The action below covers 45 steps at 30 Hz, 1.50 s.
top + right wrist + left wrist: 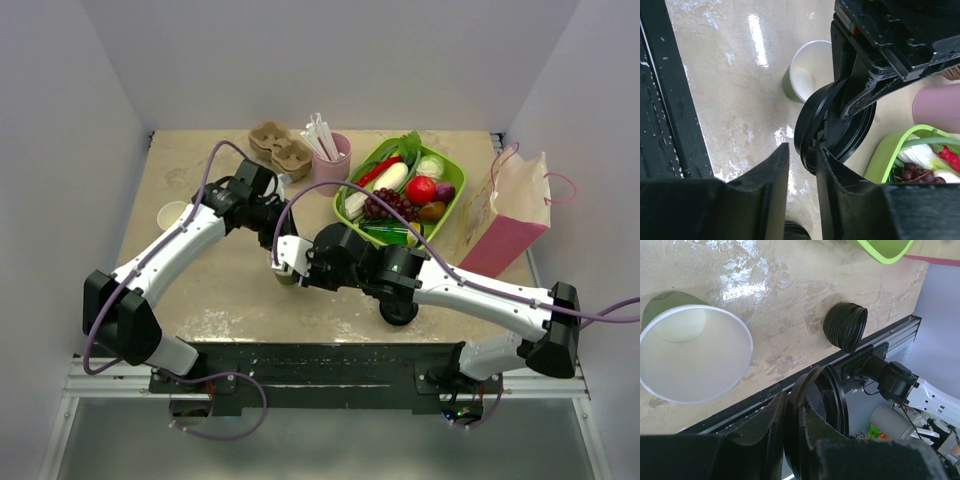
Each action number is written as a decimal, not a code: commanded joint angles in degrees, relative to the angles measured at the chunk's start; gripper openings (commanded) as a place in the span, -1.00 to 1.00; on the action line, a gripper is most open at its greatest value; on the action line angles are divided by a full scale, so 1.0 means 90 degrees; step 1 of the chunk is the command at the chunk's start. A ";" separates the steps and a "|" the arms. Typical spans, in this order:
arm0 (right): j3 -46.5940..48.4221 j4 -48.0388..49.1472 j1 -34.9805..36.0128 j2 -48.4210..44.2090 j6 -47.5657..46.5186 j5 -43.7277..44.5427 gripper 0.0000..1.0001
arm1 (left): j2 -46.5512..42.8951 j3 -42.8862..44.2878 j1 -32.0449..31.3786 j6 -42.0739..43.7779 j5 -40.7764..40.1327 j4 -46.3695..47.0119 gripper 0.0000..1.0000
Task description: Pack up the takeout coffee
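**Evidently a lid handover; the coffee is not yet capped**

The left claw is clenched on a black lid, held on edge above the counter. An open cup stands nearby. No capped coffee shows in any view, so capping looks like the step in hand. The right claw straddles the lid's rim; it has not gripped yet. Next, one claw should let go and the other seat the lid squarely on the cup. A lid stack lies near the front edge. Tray and bag sit further right, and both arms crowd the middle.
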 commanded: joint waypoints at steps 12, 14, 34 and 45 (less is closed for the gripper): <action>0.0124 0.0608 0.0011 0.0059 0.0601 -0.0411 -0.68 | -0.0500 0.0370 -0.0033 0.0312 0.0266 -0.0500 -0.72; 0.0134 0.0705 0.0011 0.0011 0.0737 -0.0568 -0.85 | -0.0549 0.0399 -0.0033 0.0351 0.0275 -0.0550 -0.70; -0.0550 0.3252 -0.2274 0.0342 0.4789 -0.5001 -1.00 | -0.2795 0.0333 0.0240 -0.0059 -0.4207 -0.0570 0.99; -0.0491 0.3772 -0.2460 0.1416 0.5357 -0.5373 -0.95 | -0.3294 -0.2177 0.1627 0.0292 -0.2099 0.0641 0.99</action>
